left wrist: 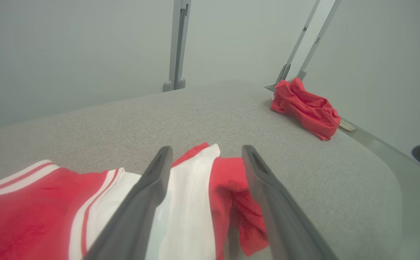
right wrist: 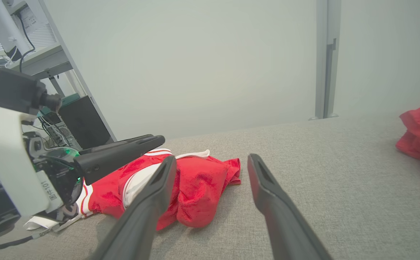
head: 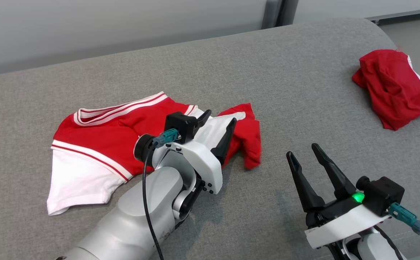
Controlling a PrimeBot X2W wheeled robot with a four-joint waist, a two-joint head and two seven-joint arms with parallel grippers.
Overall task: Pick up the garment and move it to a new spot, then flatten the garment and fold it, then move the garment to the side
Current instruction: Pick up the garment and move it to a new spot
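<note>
The red-and-white shirt (head: 112,141) lies on the grey cushioned surface (head: 285,72), left of centre. Its striped collar is toward the far edge, one white sleeve lies flat near the front, and the other end is bunched in a red heap. The left arm reaches in from the lower left, its pale forearm slanting up across the shirt's near hem, and the left gripper (head: 220,118) points away over that bunched right side. Its two dark fingers are spread wide, straddling a white band of cloth and some red folds; they pinch nothing, and I can't tell whether the tips touch the fabric. Over on the right, the right gripper (head: 302,150) hovers over bare grey surface with its fingers splayed and empty, near the shirt's crumpled end but clear of it. A second crumpled red garment (head: 394,86) sits well apart at the far right edge.
</note>
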